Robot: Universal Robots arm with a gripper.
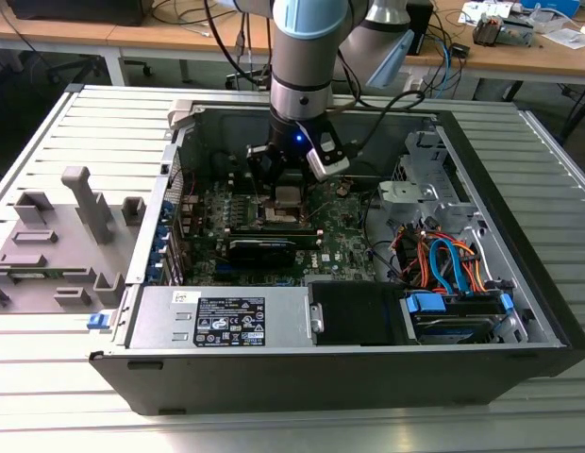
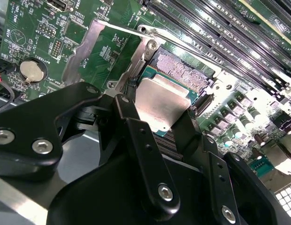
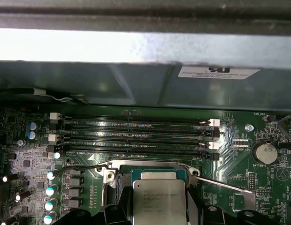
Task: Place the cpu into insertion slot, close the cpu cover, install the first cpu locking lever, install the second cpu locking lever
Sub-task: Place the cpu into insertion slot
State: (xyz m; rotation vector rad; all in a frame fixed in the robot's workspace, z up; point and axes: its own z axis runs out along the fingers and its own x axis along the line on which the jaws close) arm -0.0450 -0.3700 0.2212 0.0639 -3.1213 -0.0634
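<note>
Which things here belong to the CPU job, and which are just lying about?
Job: gripper, clamped on the cpu; insertion slot under it; cpu cover, raised open.
Lying about: memory slots; coin battery; power supply; grey fixture.

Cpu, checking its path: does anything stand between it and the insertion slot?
Nothing visible does. The gripper holds the cpu right above the bare slot, and the cover stands swung open beside it.

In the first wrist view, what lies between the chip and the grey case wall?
Long black memory slots run side by side across the green board, between the chip and the case wall, in the first wrist view.
</note>
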